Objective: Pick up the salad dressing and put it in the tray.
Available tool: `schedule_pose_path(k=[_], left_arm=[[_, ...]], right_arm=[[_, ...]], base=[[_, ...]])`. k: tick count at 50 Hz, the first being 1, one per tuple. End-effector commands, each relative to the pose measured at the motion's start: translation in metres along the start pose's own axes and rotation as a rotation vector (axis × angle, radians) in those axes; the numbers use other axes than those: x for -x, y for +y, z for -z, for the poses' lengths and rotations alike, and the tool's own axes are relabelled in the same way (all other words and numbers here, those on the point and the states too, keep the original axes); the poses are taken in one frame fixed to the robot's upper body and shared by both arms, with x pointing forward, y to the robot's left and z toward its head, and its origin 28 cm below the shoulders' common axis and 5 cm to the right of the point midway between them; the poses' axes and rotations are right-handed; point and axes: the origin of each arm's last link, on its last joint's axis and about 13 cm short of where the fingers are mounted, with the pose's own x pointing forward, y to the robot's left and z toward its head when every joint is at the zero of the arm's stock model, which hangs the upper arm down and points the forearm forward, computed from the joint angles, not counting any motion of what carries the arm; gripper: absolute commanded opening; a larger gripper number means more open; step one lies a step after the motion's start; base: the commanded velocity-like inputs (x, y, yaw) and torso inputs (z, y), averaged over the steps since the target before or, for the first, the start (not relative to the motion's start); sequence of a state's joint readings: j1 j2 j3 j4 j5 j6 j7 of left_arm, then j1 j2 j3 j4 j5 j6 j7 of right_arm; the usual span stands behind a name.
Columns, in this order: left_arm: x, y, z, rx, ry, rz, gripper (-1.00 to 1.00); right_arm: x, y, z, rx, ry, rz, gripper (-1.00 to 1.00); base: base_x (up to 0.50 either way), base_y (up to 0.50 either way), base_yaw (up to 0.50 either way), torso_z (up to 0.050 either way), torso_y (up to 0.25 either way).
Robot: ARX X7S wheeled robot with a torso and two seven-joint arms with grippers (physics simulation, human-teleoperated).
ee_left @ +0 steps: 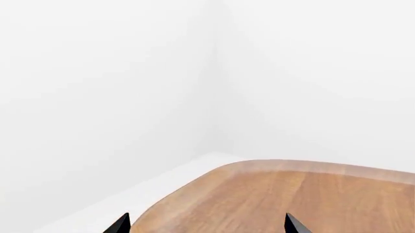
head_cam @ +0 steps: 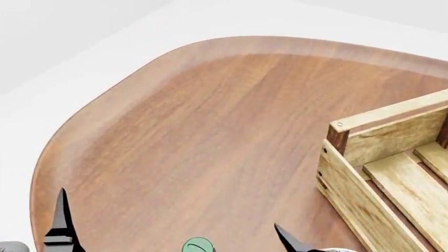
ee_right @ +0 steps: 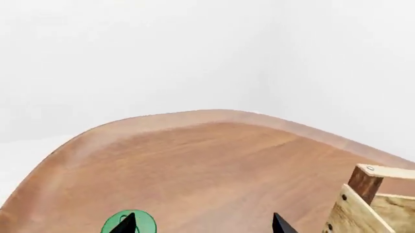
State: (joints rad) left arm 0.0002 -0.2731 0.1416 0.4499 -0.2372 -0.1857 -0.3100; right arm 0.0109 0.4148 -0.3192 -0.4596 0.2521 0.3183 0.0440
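Table: rounded wooden top with a raised lip, filling most of the head view; pale floor and white walls around it.

Tray: pale-wood slatted crate at about 3 to 4 o'clock in the head view, cut off by the frame edge. One dark brown corner post shows, with a top rail running away from it and slats forming the floor. The right wrist view also catches that corner.

Salad dressing: only the round green cap shows, at 6 o'clock on the head view's lower edge, standing on the table between the two arms. The bottle body is out of frame. It is well apart from the tray and outside it.

Salad dressing, right wrist view: the green cap sits at the lower edge, partly behind one black fingertip.

Right gripper: two black fingertips spread wide apart, nothing between them; one tip overlaps the cap in the picture, but I cannot tell whether it touches. In the head view one tip shows at about 5 o'clock.

Left gripper: two black fingertips spread wide apart over bare table, holding nothing. In the head view it stands at about 7 o'clock, near the table's edge.
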Motion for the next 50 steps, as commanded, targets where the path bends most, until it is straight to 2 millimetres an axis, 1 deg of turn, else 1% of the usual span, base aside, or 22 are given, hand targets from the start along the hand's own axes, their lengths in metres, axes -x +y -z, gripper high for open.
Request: schedule_pose_path(k=[1,6,13,24,33,43,50], left_arm=[[0.0,0.0,0.0,-0.001,0.001,-0.001,1.0],[-0.001,0.0,-0.001,-0.003,-0.004,-0.001,1.0],[-0.001,-0.001,-0.001,-0.002,-0.002,0.001,1.0],[-0.001,0.0,0.001,-0.004,0.0,-0.001,1.0],[-0.001,0.0,0.002,-0.004,0.005,-0.002,1.0],[-0.001,0.0,0.003,-0.004,0.006,-0.003,1.0],[-0.001,0.0,0.002,-0.004,0.005,-0.003,1.0]], right_arm=[[0.008,0.008,0.012,0.05,0.094,-0.223,1.0],[0.015,0.013,0.014,0.076,0.092,-0.316,1.0],[0.016,0.015,0.016,0.077,0.092,-0.356,1.0],[0.005,0.017,0.026,0.07,0.127,-0.318,1.0],[-0.009,0.013,0.037,0.032,0.171,-0.228,1.0],[-0.019,0.011,0.04,-0.011,0.187,-0.191,1.0],[-0.024,0.014,0.039,-0.037,0.183,-0.225,1.0]], base=[[0.0,0.0,0.0,0.0,0.0],[0.0,0.0,0.0,0.0,0.0],[0.0,0.0,0.0,0.0,0.0],[0.0,0.0,0.0,0.0,0.0],[0.0,0.0,0.0,0.0,0.0],[0.0,0.0,0.0,0.0,0.0],[0.0,0.0,0.0,0.0,0.0]])
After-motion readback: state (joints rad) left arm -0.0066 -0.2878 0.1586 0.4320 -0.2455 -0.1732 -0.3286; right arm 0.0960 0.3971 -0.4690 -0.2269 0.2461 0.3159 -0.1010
